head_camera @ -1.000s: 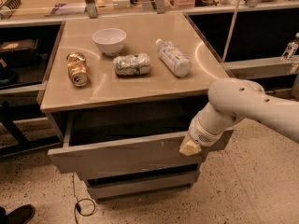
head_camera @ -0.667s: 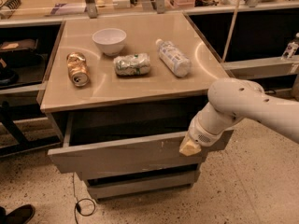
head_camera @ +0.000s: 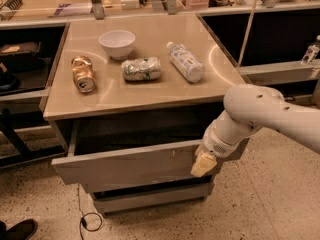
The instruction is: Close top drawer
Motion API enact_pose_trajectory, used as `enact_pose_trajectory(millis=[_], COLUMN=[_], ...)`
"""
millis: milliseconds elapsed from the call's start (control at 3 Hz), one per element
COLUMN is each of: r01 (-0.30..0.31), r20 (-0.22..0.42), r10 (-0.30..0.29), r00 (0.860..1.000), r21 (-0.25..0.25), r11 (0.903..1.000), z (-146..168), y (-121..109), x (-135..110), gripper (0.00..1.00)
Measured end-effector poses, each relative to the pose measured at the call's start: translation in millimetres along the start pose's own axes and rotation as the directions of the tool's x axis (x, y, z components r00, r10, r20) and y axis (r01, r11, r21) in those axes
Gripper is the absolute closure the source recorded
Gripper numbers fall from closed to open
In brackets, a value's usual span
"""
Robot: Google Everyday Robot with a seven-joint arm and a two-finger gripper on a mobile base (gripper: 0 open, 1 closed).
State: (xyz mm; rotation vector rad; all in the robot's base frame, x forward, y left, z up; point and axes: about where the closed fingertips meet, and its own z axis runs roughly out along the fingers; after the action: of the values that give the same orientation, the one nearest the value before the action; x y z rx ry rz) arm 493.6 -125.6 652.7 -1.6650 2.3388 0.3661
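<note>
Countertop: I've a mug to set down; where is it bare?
Bare: the countertop's front strip, before the gold can, green can and bottle; also behind the bottle. Crowded around the bowl. The gripper sits at the top drawer's front.

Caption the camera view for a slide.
Tool at the right end of the pulled-out top drawer.
</note>
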Motion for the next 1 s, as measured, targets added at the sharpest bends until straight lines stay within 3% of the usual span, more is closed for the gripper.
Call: enact_pose_trajectory(millis=[333,667,1000], r01=[0.000,0.000,0.000], r20=[0.000,0.000,0.000], r10=[0.000,0.000,0.000], r00=[1.000,1.000,1.000], r21=[0.000,0.000,0.000], r11=[1.0000,1.0000,1.0000], z=[0.0,0.1,0.1], y=[0.0,0.0,0.1], x=[0.0,0.0,0.0], gripper=[0.00,0.00,0.19])
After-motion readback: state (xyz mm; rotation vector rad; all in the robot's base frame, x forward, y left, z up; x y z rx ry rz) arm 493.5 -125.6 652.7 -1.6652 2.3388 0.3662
